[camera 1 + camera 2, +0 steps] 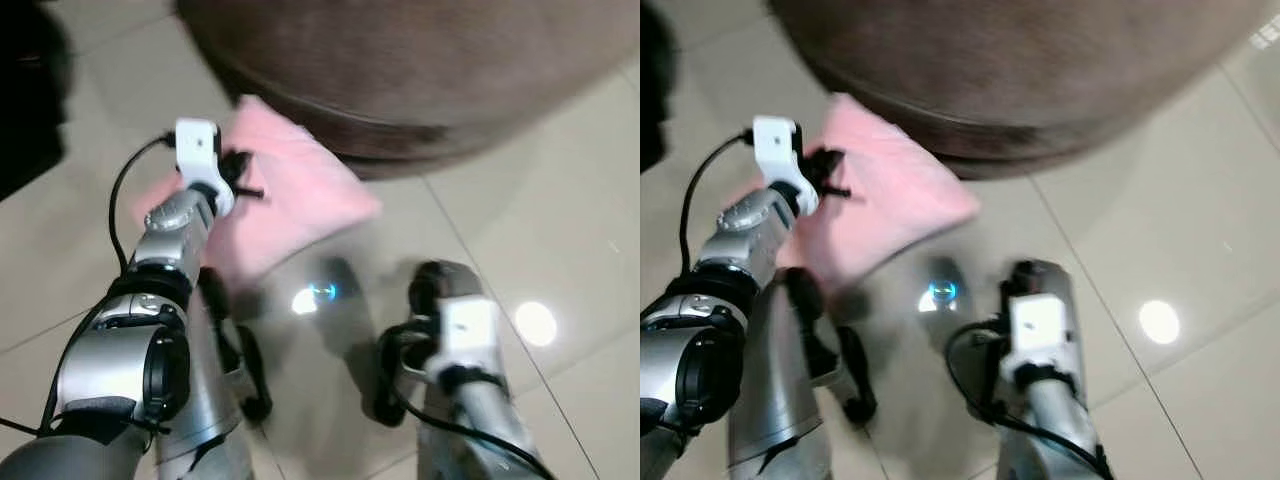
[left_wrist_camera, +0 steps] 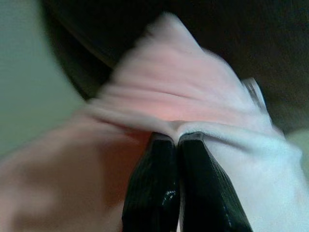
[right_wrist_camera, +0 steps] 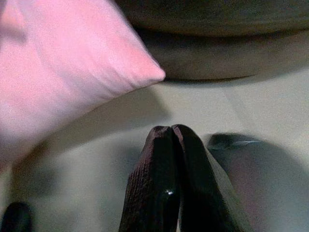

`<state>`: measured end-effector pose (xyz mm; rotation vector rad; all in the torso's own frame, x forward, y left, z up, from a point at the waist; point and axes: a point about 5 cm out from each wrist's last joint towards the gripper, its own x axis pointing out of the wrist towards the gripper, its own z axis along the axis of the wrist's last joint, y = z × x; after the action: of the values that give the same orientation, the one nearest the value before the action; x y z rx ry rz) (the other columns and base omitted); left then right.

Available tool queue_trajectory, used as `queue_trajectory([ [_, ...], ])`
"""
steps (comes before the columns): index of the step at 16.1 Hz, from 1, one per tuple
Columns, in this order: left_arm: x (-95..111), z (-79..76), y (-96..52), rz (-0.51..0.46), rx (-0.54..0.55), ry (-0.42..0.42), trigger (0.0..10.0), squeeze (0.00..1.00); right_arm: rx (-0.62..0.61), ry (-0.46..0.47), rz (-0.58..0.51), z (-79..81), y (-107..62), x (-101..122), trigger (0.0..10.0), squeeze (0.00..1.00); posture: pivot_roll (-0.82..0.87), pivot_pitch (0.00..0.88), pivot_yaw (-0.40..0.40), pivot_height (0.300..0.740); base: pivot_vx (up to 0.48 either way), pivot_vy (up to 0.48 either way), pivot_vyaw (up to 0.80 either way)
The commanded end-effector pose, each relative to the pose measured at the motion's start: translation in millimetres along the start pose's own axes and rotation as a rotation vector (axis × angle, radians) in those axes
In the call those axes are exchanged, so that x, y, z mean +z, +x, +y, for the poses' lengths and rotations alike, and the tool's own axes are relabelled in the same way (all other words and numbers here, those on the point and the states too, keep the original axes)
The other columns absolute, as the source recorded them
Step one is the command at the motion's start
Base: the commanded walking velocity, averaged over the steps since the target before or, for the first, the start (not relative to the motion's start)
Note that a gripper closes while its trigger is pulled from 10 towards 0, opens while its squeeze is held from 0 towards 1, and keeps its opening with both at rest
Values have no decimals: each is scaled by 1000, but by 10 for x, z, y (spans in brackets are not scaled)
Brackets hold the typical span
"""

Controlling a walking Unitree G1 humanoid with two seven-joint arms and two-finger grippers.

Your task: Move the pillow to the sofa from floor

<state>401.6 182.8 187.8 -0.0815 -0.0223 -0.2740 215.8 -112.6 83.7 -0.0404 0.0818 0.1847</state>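
A pink pillow (image 1: 290, 190) hangs from my left gripper in front of the brown sofa (image 1: 420, 60), just ahead of me on my left. My left gripper (image 1: 245, 175) is near the pillow's middle. In the left wrist view its fingers (image 2: 159, 183) are shut on a pinched fold of the pink fabric (image 2: 164, 92). In the right wrist view the pillow's corner (image 3: 149, 72) hangs slightly above the tile, with a shadow under it. My right gripper (image 3: 171, 129) is shut on nothing, low over the floor to the pillow's right.
The sofa's rounded dark base (image 1: 1040, 150) borders the glossy beige tile floor (image 1: 540, 220). A dark object (image 1: 25, 90) stands at the far left. Lamp glare (image 1: 535, 322) reflects off the tiles on the right. My own legs are below the arms.
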Motion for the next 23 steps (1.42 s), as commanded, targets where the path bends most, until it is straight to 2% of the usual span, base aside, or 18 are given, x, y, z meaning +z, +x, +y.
queue_trajectory([
  [1,274,35,21,-113,2,8,0,0,0,25,213,-29,-117,-441,10000,0,-168,372,60,443,0,0,0],
  [4,408,29,41,-155,-1,7,0,0,8,16,197,-49,46,-451,10000,0,-142,341,57,443,0,0,0],
  [8,534,-93,83,-200,-25,20,0,0,-28,0,180,-114,224,-448,10000,0,-143,301,51,443,0,0,0],
  [9,515,-125,100,-187,-36,22,0,0,-39,-31,201,-137,277,-477,10000,0,-146,292,51,443,0,0,0],
  [14,338,-315,127,-155,-75,10,0,0,-49,-15,156,-178,485,-393,10000,0,-145,232,39,443,0,0,0],
  [15,322,-320,128,-153,-71,3,0,0,-52,-17,112,-211,558,-231,10000,0,-146,225,30,443,0,0,0],
  [16,268,-324,120,-141,-65,4,0,0,-50,-6,21,-375,672,210,10000,0,-161,220,11,443,0,0,0],
  [17,241,-311,111,-135,-62,3,0,0,-42,14,-31,-472,700,437,10000,0,-161,220,11,443,0,0,0],
  [18,119,-278,86,-100,-41,1,0,0,23,-17,-92,-774,687,934,10000,0,-185,215,-5,443,0,0,0],
  [19,90,-273,80,-92,-38,1,0,0,51,-30,-100,-825,659,1023,10000,0,-186,214,-6,443,0,0,0],
  [20,51,-261,72,-79,-32,2,0,0,68,-73,-89,-906,598,1084,10000,0,-196,209,-17,443,0,0,0],
  [21,-27,-241,56,-54,-20,4,0,0,89,-109,-65,-1006,451,1103,10000,0,-216,202,-31,443,0,0,0],
  [22,-89,-230,43,-35,-9,6,0,0,88,-126,-32,-1052,333,1044,10000,0,-219,199,-37,443,0,0,0],
  [23,-147,-220,31,-14,5,1,0,0,56,-81,31,-1043,160,850,10000,0,-227,196,-41,443,0,0,0],
])
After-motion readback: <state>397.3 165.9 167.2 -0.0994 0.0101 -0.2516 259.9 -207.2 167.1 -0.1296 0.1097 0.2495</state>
